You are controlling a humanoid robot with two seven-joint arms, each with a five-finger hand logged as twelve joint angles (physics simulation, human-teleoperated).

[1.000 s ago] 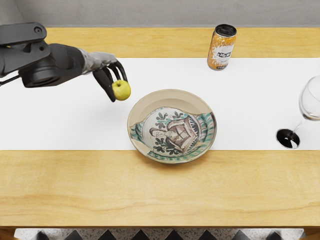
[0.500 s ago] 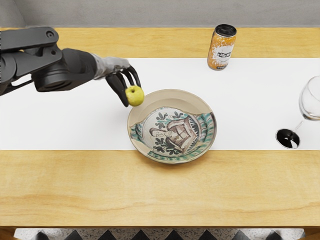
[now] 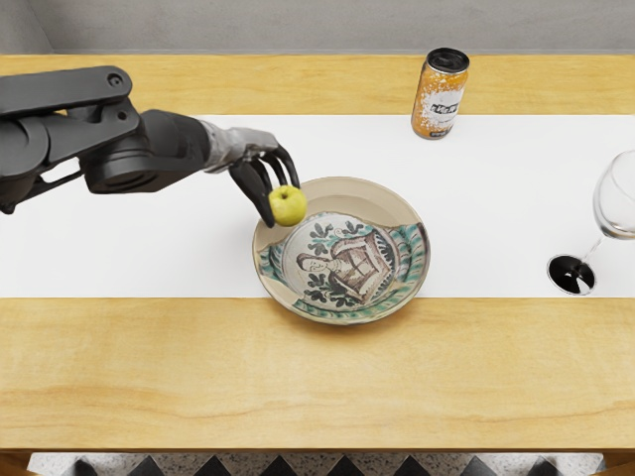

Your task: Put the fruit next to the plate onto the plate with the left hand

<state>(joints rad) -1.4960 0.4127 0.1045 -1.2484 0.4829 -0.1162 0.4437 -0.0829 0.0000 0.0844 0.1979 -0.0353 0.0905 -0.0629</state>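
Fingers (image 3: pixel 260 188) of the left hand (image 3: pixel 266 171) curl down around the yellow-green fruit (image 3: pixel 288 204), pinching it from its left and upper side and leaving its right face and underside bare. That hold looks chosen so the fruit can fall free as soon as the fingers part. The left arm reaches in low from the picture's left edge, which keeps the wrist outside the plate (image 3: pixel 409 220) while only the fingertips and fruit cross its upper-left rim. The fruit appears to hang just above that rim rather than resting in the dish, so I judge the carry nearly finished and the release not yet made. Moving a little further toward the painted middle would make it less likely to roll off the sloping edge. The plate lies on a white runner (image 3: pixel 506 188) spread across the wooden tabletop (image 3: pixel 298 377), with nothing beside it on the left to obstruct the arm. A can (image 3: pixel 440 94) stands upright well behind the plate. Its orange label carries dark lettering, too small to read. A wine glass (image 3: pixel 617 203) stands far off at the right edge. The plate shows a painted figure with leaves but no writing.
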